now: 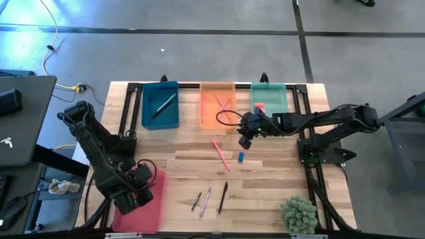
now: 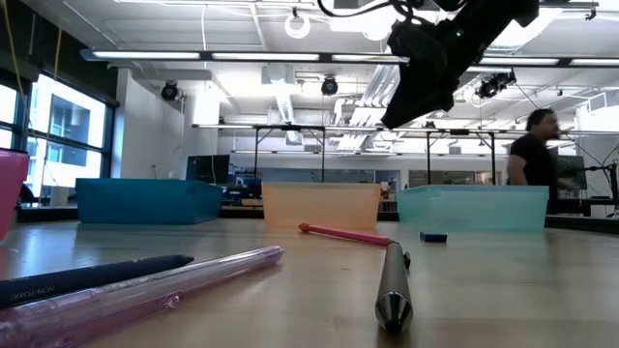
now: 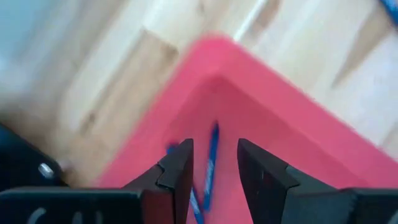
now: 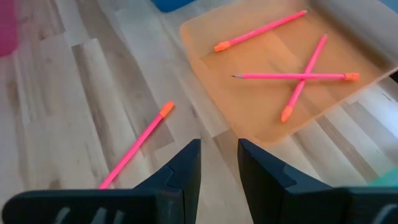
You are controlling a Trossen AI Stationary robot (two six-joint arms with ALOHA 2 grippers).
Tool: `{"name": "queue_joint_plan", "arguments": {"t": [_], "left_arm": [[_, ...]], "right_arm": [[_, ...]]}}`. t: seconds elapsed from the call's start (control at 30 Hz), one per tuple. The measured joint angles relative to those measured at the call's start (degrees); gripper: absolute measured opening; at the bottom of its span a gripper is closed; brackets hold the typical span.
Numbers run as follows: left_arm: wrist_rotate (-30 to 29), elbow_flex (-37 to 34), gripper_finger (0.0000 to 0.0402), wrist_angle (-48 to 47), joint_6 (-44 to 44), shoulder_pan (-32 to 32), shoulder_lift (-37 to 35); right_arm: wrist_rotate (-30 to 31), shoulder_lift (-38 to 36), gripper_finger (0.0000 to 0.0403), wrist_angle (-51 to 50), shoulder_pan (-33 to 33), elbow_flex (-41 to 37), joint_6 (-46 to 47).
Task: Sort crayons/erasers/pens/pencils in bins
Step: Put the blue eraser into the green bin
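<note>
Blue eraser (image 1: 240,157) lies on the wooden table (image 1: 279,186) near a pink pencil (image 1: 220,154); red eraser (image 1: 259,108) sits in mint bin (image 1: 269,98). Right gripper (image 1: 244,139) hovers beside orange bin (image 1: 217,105), slightly parted, empty. Left gripper (image 3: 214,163) over pink bin (image 1: 141,204), likewise. Person (image 2: 534,155) stands in room behind

A robotics lab: open hall with ceiling strip lights (image 2: 242,55), grey floor (image 1: 199,53), metal frames, a person (image 2: 535,159) beyond the wooden table (image 1: 265,199).
</note>
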Motion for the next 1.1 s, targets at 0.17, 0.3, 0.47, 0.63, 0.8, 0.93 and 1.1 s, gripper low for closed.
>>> {"name": "queue_joint_plan", "arguments": {"t": [0.17, 0.3, 0.47, 0.63, 0.8, 0.93, 1.1], "left_arm": [[-6.4, 0.0, 0.0111, -4.3, 5.7, 4.0, -4.3], [-10.7, 0.0, 0.0111, -4.7, 12.2, 8.8, -7.7], [-12.7, 0.0, 0.0111, -4.4, 21.3, 15.9, -9.9], [-12.1, 0.0, 0.0111, -4.3, 29.1, 22.8, -11.2], [-10.7, 0.0, 0.011, -3.4, 34.1, 28.8, -11.7], [-8.9, 0.0, 0.011, -1.1, 37.2, 33.1, -11.6], [-5.5, -0.1, 0.011, 4.6, 44.3, 37.6, -11.6]], "right_arm": [[0.0, 0.0, 0.0096, 0.9, 1.7, 0.0, -1.8], [0.0, 0.0, 0.0096, 0.9, 2.5, 0.0, -1.5], [-2.6, 0.0, 0.0096, 0.9, 3.3, 0.0, -1.2], [-2.6, 0.0, 0.0096, 0.9, 3.6, 0.0, 0.7], [-2.8, 0.0, 0.0108, 0.4, 3.6, 0.0, 1.7], [-2.3, 0.0, 0.0136, -0.7, 3.6, 0.0, 5.4], [-1.7, 0.0, 0.0169, -2.5, 3.6, 0.0, 12.4]]}}
